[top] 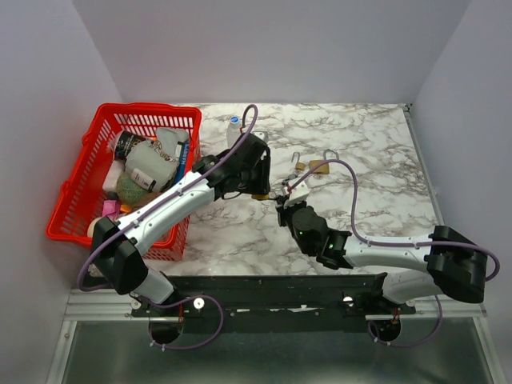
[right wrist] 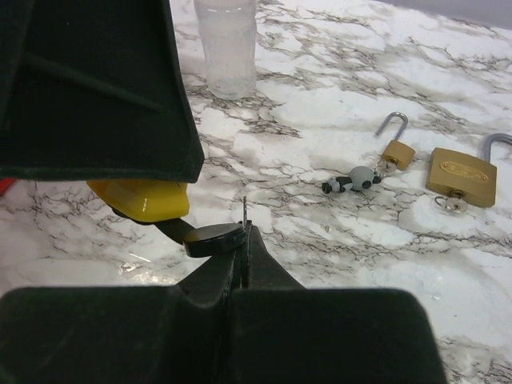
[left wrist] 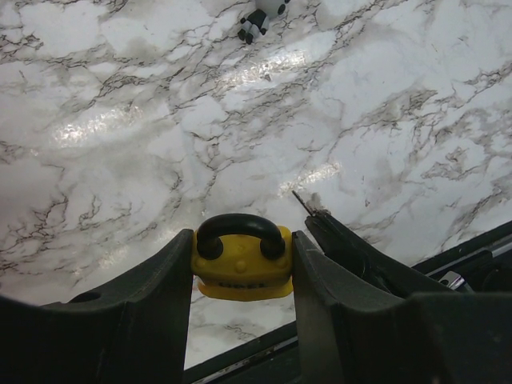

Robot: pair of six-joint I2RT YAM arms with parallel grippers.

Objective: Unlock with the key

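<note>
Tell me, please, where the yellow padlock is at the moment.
The yellow padlock is clamped in the left tool, held over the marble table near its middle in the top view, with the right tool and its key close on its right.

Left edge: red basket (top: 74,196), heaped full, blocks this side; the left arm lies across its near corner.
Centre: left gripper (top: 261,190) and right gripper (top: 282,194) are nearly tip to tip, with the yellow padlock (left wrist: 242,268) and the key (right wrist: 244,210) filling the gap.
Behind centre: a bottle (top: 234,129) stands just beyond the left gripper.
Right of centre: small brass padlock (top: 299,165), large brass padlock (top: 320,167) and a small figure (right wrist: 353,181) lie close together.
Far right: bare marble table (top: 384,184), open to the wall.
</note>
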